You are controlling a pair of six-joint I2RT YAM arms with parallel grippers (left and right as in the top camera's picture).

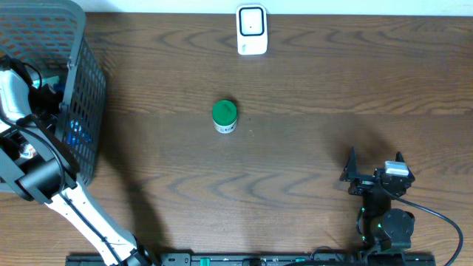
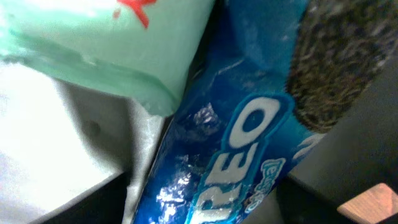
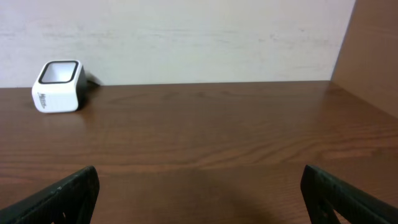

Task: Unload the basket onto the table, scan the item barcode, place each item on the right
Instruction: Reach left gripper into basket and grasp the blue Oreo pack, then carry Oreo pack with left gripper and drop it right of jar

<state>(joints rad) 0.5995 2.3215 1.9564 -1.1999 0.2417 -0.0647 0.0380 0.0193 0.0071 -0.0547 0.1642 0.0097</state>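
My left arm (image 1: pixel 33 174) reaches into the grey mesh basket (image 1: pixel 85 81) at the table's left end, and its gripper is hidden inside. The left wrist view is filled by a blue Oreo pack (image 2: pixel 217 149) pressed close to the camera, with a mint-green package (image 2: pixel 106 50) above it. Both fingertips show there, blurred, on either side of the Oreo pack, but I cannot tell whether anything is gripped. The white barcode scanner (image 1: pixel 251 29) (image 3: pixel 58 86) stands at the table's far edge. My right gripper (image 1: pixel 375 164) (image 3: pixel 199 199) rests open near the front right, nothing between its fingers.
A small jar with a green lid (image 1: pixel 224 116) stands on the wooden table near the middle. A white box lies under the packs in the basket (image 2: pixel 43 137). A brown side wall (image 3: pixel 373 50) rises on the right.
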